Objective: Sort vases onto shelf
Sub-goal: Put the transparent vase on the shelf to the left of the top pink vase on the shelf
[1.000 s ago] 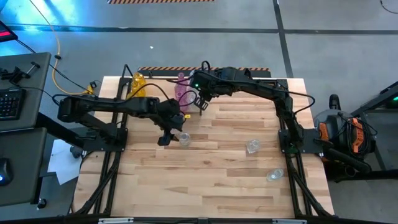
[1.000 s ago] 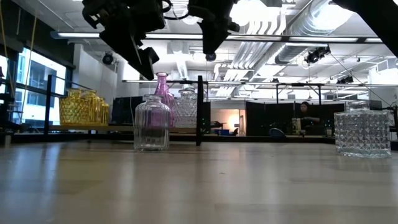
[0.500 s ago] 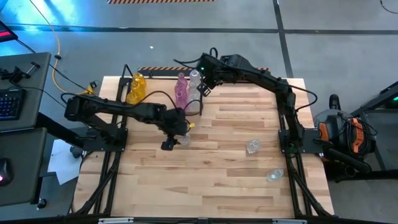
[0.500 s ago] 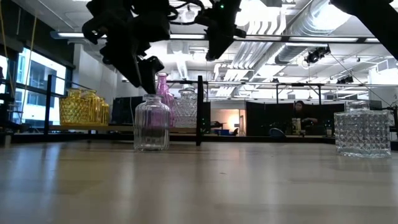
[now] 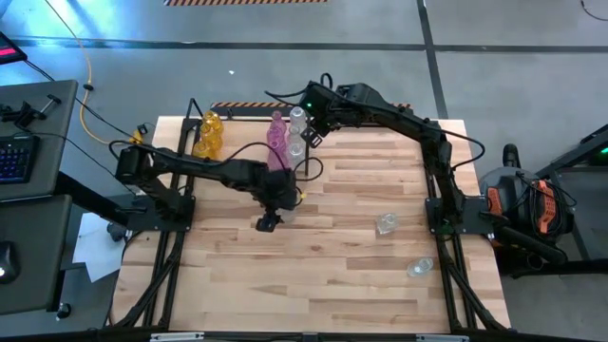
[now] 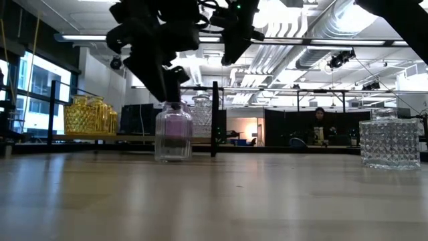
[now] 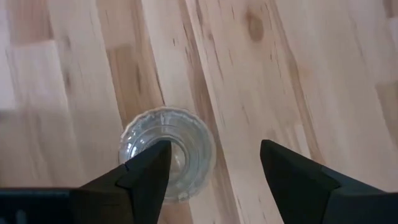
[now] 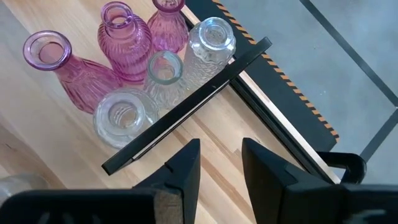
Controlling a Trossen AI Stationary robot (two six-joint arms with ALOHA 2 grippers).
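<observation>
A clear ribbed vase (image 6: pixel 174 137) stands on the tabletop, just on the near side of the shelf (image 5: pixel 195 157). My left gripper (image 7: pixel 214 149) is open and comes down on it from above. One finger is at its mouth and the other is out beside it. On the shelf stand yellow vases (image 5: pixel 209 133), pink vases (image 8: pixel 124 37) and clear vases (image 8: pixel 121 115). My right gripper (image 8: pixel 217 152) hangs open above the shelf's right end, with nothing between its fingers. Two more clear vases (image 5: pixel 386 223) (image 5: pixel 419 269) stand on the table at the right. My left gripper has one fingertip (image 7: pixel 155 155) over the clear vase's open mouth (image 7: pixel 186 146) and the other finger (image 7: pixel 277 158) outside the wall. The fingers slant steeply down. In the low view a finger meets the rim (image 6: pixel 175 104). The vase stands upright on the table.
The shelf's black upright divider (image 6: pixel 215 120) rises just right of the clear vase. Yellow cables (image 5: pixel 90 114) and a keyboard (image 5: pixel 14 157) lie beyond the table's left edge. Bare wood stretches across the table's near half (image 5: pixel 313 285).
My left gripper has gone down and toward the table's right, onto the clear vase. The vase has slid a little toward the right edge and stays upright. My right gripper went a little toward the far edge above the shelf, then kept still.
</observation>
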